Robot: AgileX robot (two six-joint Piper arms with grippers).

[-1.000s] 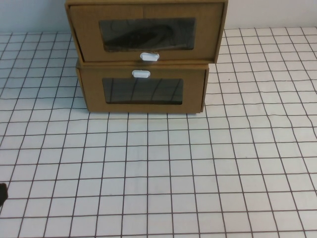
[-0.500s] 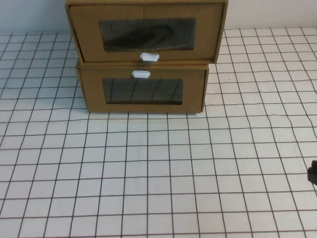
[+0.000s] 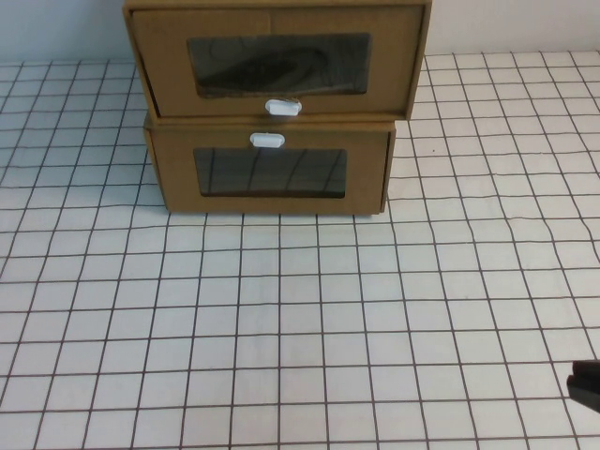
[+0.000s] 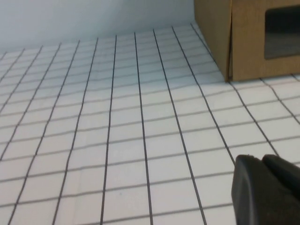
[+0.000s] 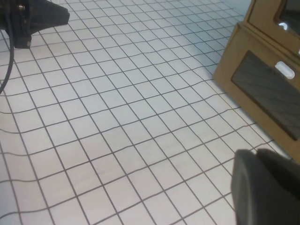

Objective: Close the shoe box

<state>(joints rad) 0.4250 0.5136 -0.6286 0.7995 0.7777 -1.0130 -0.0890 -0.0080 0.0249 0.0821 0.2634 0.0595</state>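
The shoe box (image 3: 277, 62) is the upper of two stacked brown cardboard boxes at the back of the table. It has a clear window with a dark shoe behind it and a white pull tab (image 3: 282, 107) below the window. Its drawer front stands a little forward of its sleeve. A corner of it shows in the right wrist view (image 5: 274, 16). My right gripper (image 3: 586, 386) is shut and empty at the front right edge, far from the boxes. My left gripper (image 4: 267, 187) is shut and empty, low over the table left of the boxes, out of the high view.
The lower cardboard box (image 3: 272, 173) has its white tab (image 3: 267, 140) above its window; it also shows in the left wrist view (image 4: 246, 42) and the right wrist view (image 5: 262, 84). A white gridded cloth (image 3: 281, 319) covers the table. The left arm (image 5: 28, 18) shows in the right wrist view.
The left gripper has dropped out of the high view's front left corner. The right gripper came in at the right edge and has moved down toward the front right corner. The boxes have not moved.
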